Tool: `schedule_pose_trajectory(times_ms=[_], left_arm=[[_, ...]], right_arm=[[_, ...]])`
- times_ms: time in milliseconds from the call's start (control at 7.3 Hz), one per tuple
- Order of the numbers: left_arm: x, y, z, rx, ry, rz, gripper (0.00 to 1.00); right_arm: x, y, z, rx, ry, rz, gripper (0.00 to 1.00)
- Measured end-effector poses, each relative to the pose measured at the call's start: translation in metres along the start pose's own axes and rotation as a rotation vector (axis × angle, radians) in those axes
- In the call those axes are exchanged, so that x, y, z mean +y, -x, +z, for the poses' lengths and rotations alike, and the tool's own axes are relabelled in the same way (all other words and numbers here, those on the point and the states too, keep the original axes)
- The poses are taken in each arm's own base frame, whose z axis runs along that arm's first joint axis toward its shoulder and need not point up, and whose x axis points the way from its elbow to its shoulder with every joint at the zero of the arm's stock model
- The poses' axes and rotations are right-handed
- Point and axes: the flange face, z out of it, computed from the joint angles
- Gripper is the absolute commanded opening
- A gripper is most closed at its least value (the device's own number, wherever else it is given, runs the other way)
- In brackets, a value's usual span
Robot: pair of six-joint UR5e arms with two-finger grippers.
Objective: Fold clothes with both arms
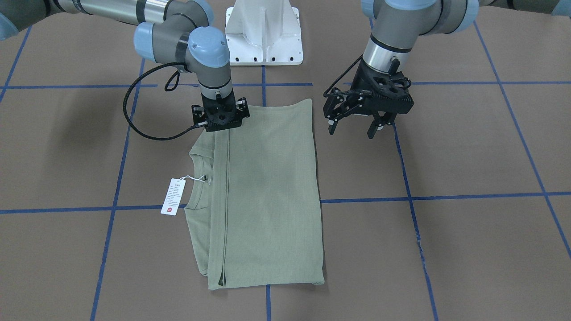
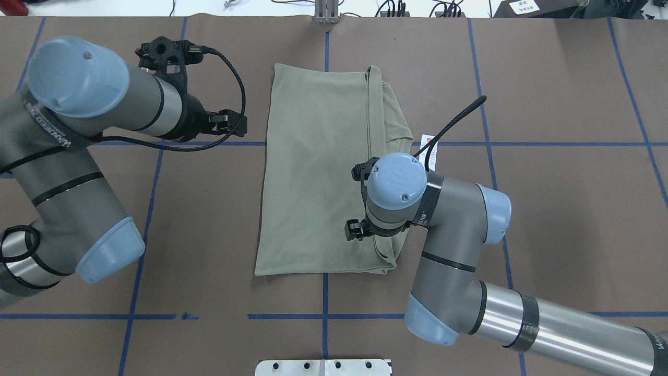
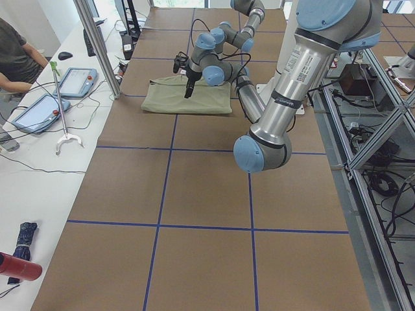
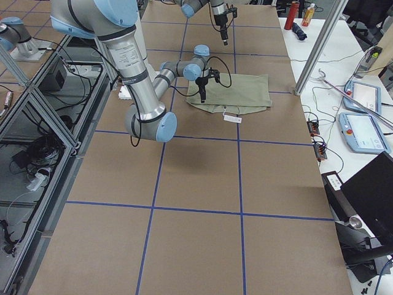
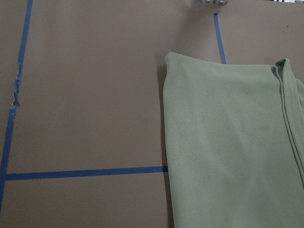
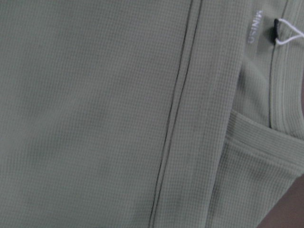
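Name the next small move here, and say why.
Probably lift the right end effector straight up from the sage-green shirt: the folded layer already lies flat, and the left end effector hangs open beside the shirt, clear of it.

Robotics lab, blue-taped grid table (image 3: 194,194), teach pendants (image 4: 362,132), aluminium post (image 3: 96,46)

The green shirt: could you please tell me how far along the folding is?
Done: the shirt lies flat in a neat rectangle, one edge folded over near the collar. In hand: the right gripper sits low over that edge's corner; the left gripper hangs open beside the shirt. Left: probably one more fold to make it compact.
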Motion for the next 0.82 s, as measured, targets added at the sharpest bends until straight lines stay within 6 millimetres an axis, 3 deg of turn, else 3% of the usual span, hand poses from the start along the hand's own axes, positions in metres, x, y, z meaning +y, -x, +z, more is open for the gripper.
schedule_pose_trajectory(times_ms=[822], left_arm=[[0.02, -0.003, 0.017, -0.01, 0.038, -0.011, 1.0]], right_arm=[[0.015, 0.0, 0.011, 0.068, 0.066, 0.004, 1.0]])
